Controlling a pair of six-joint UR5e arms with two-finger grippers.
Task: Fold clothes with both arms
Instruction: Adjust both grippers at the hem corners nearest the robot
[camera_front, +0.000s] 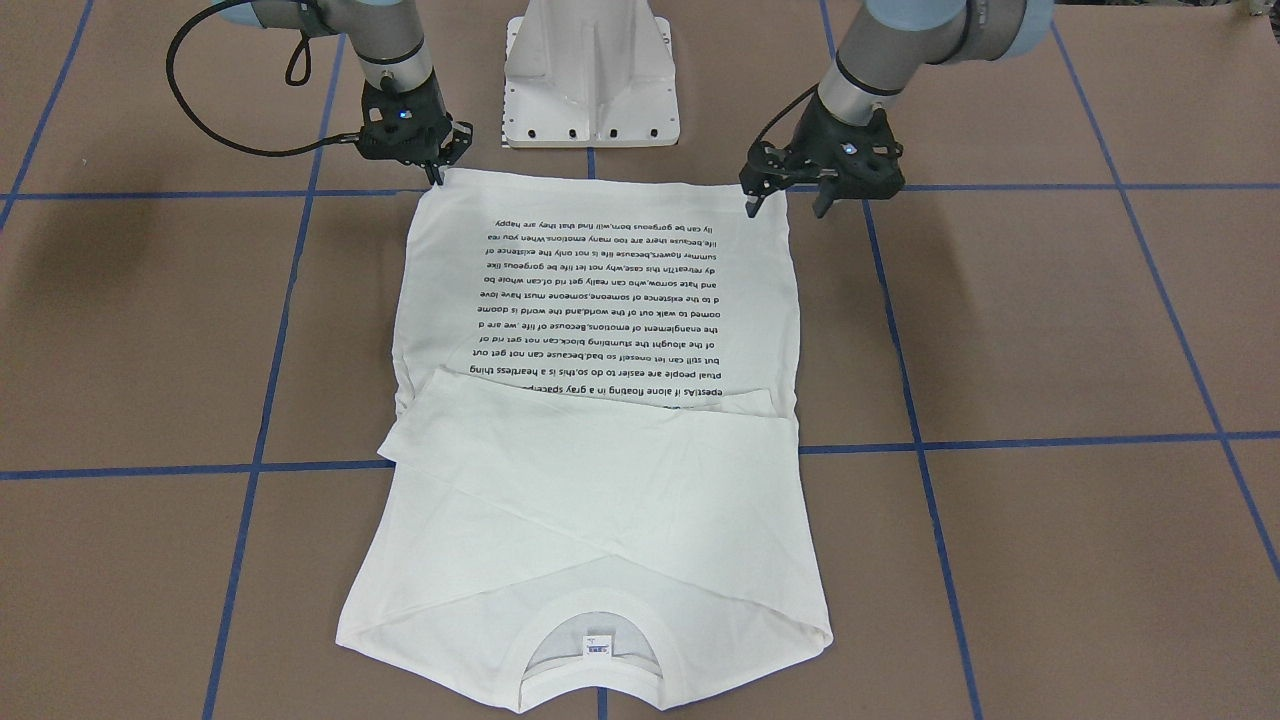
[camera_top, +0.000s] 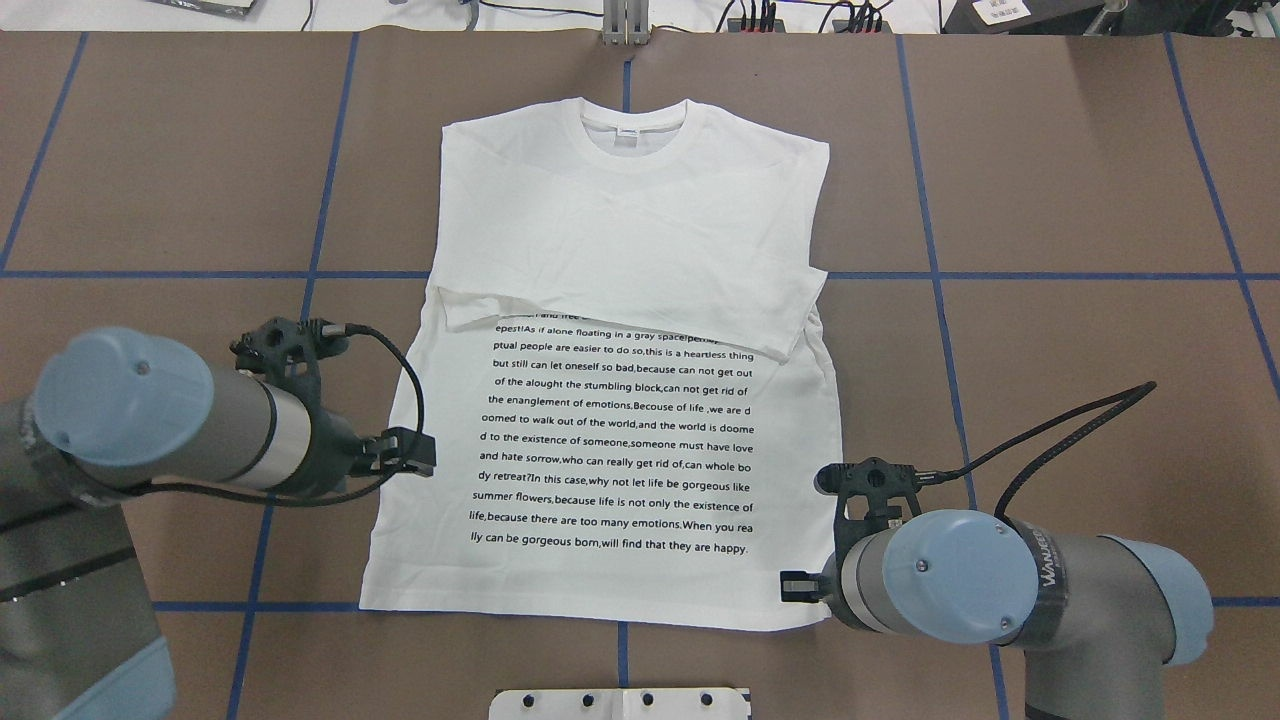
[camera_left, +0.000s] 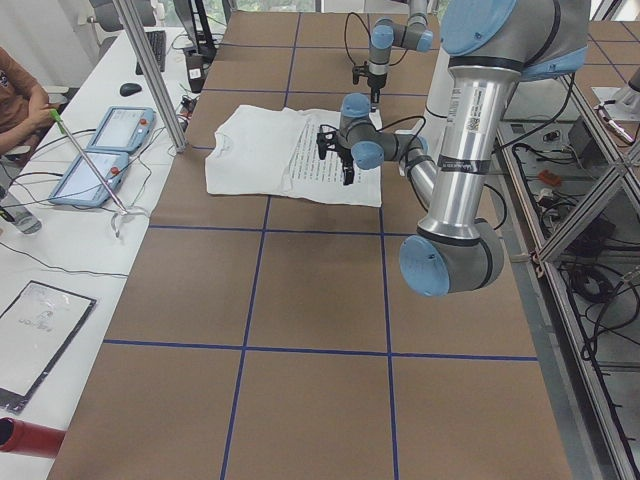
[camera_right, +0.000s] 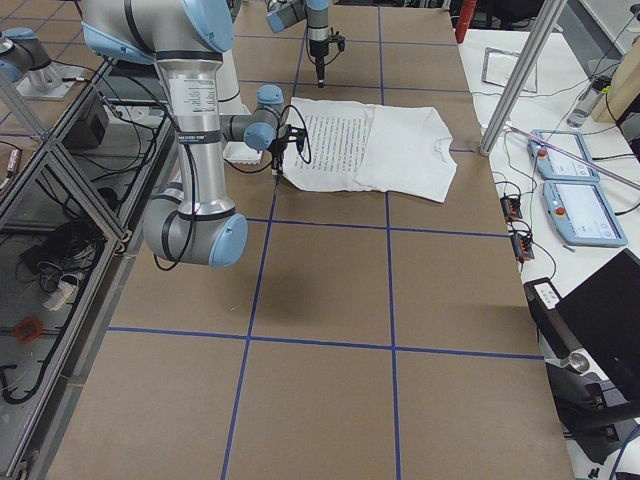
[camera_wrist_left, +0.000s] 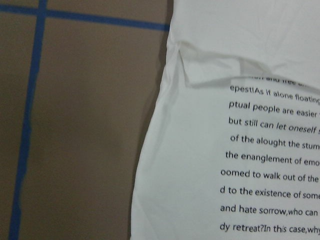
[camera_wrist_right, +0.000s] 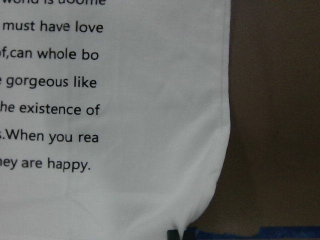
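The white T-shirt (camera_front: 600, 480) is lying flat mid-worktop (camera_front: 1050, 330), sleeves folded in, while in the front-facing view the left tool (camera_front: 787, 205) is hovering spread wide by its upper-right hem corner and the right tool (camera_front: 437, 170), grip closed on the cloth, is sitting at the upper-left corner, likely for a hem-to-collar fold.

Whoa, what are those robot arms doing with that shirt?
Two robot arms are folding a white shirt that lies flat on the table. Its sleeves are already folded across the chest. The right gripper is down at one hem corner, and it has pinched the cloth. The left gripper is open, above the shirt's other side. The bottom half is not yet folded up.
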